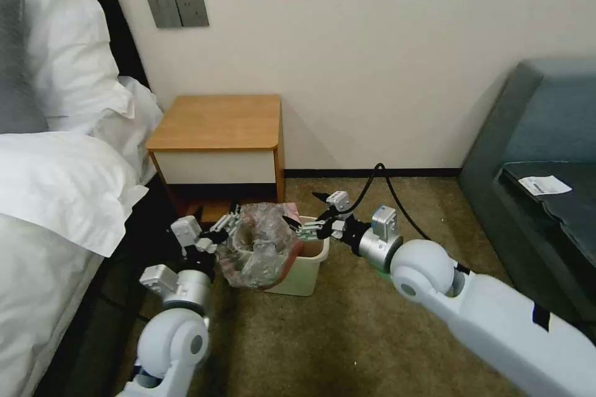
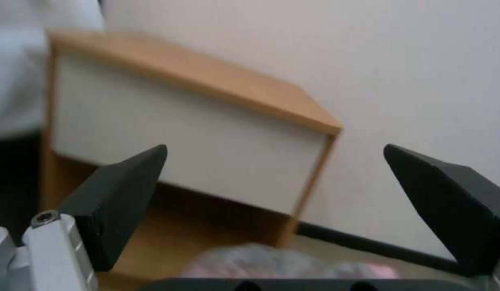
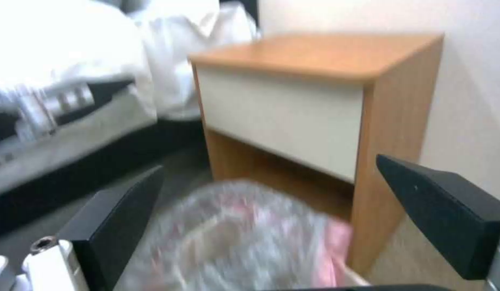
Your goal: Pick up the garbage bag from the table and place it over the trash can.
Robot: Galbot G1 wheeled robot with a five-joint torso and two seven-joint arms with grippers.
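Head view: you see the trash can (image 1: 308,270) on the carpet (image 1: 347,335), just in front of the table (image 1: 218,121) and a little toward its right corner.
Garbage bag: the garbage bag (image 1: 261,248) sits over the left part of the trash can, crumpled and puffed up; its red band runs down the bag's right edge, across the can's opening and front, and the right end of the can's rim is uncovered.
Left gripper: the left gripper (image 1: 231,221) is at the bag's left upper edge, low beside the table's lower shelf. In the left wrist view you see its two dark fingers (image 2: 120,202) spread wide with nothing between them; the table (image 2: 207,133) is behind them and the bag (image 2: 282,262) is below, blurred.
Right gripper: the right gripper (image 1: 303,225) is over the right part of the trash can, its tips at the bag's right edge. In the right wrist view its fingers (image 3: 444,218) also stand wide apart and clamp nothing; the bag (image 3: 244,238) lies under them and the table (image 3: 314,105) is behind.
Contact: you cannot tell if either gripper touches the plastic.
Table top: bare wood.
Surroundings: a bed (image 1: 56,155) with white bedding is at the robot's left, a dark sofa (image 1: 540,155) at its right.
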